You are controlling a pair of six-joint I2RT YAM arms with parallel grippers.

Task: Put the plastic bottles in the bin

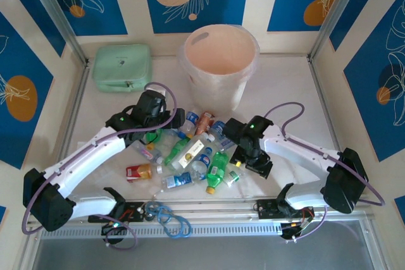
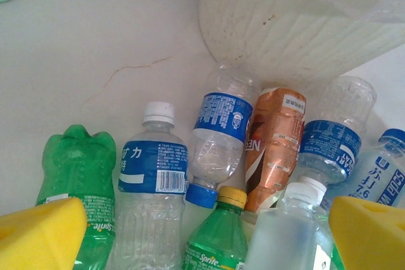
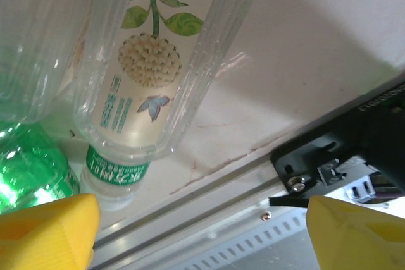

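Several plastic bottles (image 1: 190,156) lie in a heap on the table in front of the bin (image 1: 220,61), a round translucent white bucket with a peach-coloured inside. My left gripper (image 1: 166,123) hovers open over the heap's far side. In the left wrist view its yellow fingers (image 2: 38,235) flank a green Sprite bottle (image 2: 218,241), a blue-labelled clear bottle (image 2: 152,175) and a copper-labelled one (image 2: 275,150). My right gripper (image 1: 243,162) stands open at the heap's right edge. A clear bottle with a flower label (image 3: 149,61) lies just ahead of its left finger (image 3: 47,229).
A mint-green case (image 1: 122,66) sits at the back left. The bin's ribbed wall (image 2: 297,23) rises right behind the bottles. A metal rail (image 3: 209,200) and a black arm mount (image 3: 342,156) run along the table's near edge. Blue cable loops (image 1: 172,218) lie by the left arm's base.
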